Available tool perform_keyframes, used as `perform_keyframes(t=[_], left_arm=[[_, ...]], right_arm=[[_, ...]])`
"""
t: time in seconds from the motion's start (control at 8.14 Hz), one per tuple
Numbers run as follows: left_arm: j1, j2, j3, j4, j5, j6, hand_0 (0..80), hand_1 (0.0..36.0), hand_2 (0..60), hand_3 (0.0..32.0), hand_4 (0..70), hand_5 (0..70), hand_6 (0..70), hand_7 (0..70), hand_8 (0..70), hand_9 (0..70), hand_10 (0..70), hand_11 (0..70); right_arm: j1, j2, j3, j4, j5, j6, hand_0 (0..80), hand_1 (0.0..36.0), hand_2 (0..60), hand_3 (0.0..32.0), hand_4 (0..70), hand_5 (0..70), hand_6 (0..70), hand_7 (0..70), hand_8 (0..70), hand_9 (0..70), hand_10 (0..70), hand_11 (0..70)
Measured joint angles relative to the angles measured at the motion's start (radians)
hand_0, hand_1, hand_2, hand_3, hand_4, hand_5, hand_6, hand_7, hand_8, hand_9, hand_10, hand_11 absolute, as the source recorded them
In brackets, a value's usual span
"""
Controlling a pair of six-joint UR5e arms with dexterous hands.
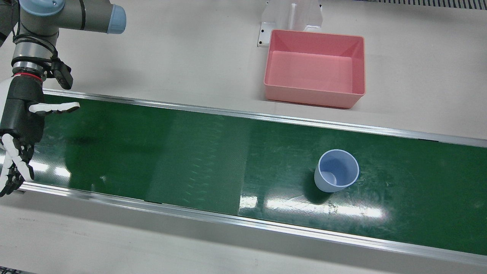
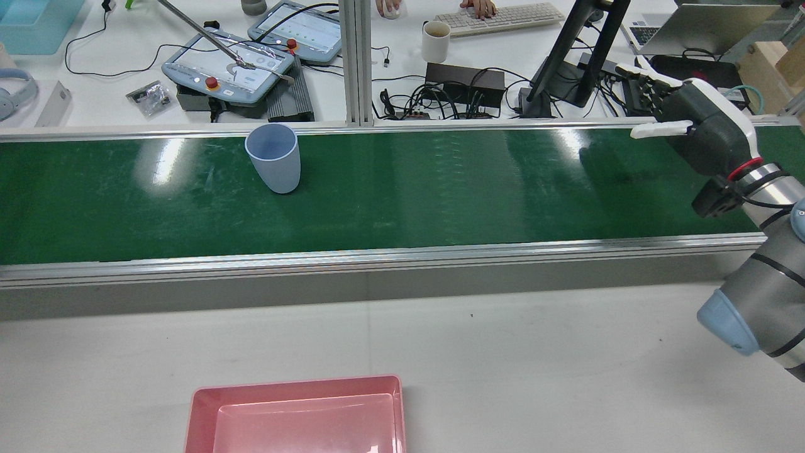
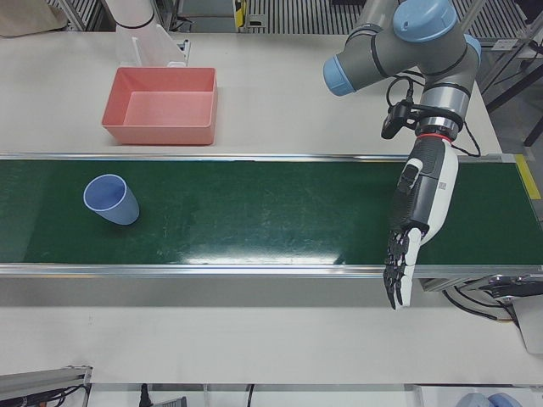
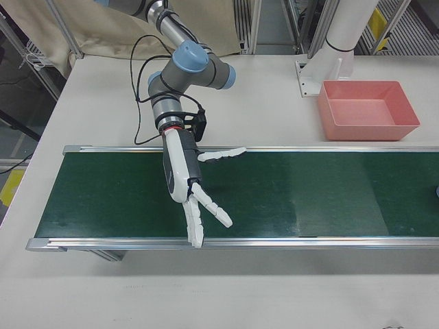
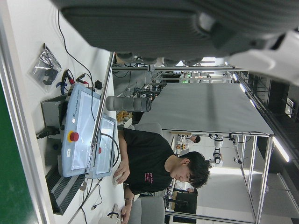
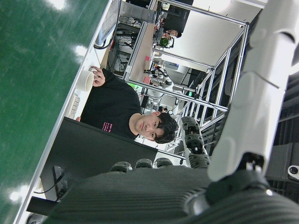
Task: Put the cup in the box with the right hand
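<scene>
A green conveyor belt point(image 1: 190, 152) runs across the pale counter point(image 1: 190, 57), with operators' desks and monitors beyond it in the rear view. The light blue cup point(image 1: 336, 170) stands upright on the belt, well apart from the right hand point(image 1: 19, 125), which hovers with fingers spread and released at the belt's far end, partly cut off by the front view's edge. The pink box point(image 1: 315, 68) sits empty on the counter beside the belt. The left hand shows clearly in the left-front view, its fingers extended over the belt's edge.
</scene>
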Motion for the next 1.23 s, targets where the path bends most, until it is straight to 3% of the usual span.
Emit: perform_keyframes(t=[0.49, 1.23], left_arm=[[0.0, 0.0, 0.0, 0.0, 0.0, 0.0, 0.0, 0.0, 0.0, 0.0, 0.0, 0.0, 0.0, 0.0, 0.0, 0.0, 0.0, 0.0], [0.0, 0.0, 0.0, 0.0, 0.0, 0.0, 0.0, 0.0, 0.0, 0.0, 0.0, 0.0, 0.0, 0.0, 0.0, 0.0, 0.0, 0.0]], right_arm=[[-0.006, 0.002, -0.003, -0.023, 0.002, 0.042, 52.3, 21.1, 10.0, 1.4, 1.5, 5.1, 0.0, 0.0, 0.0, 0.0, 0.0, 0.0], [-0.015, 0.007, 0.009, -0.036, -0.001, 0.034, 52.9, 17.9, 0.0, 2.6, 0.0, 5.2, 0.0, 0.0, 0.0, 0.0, 0.0, 0.0]])
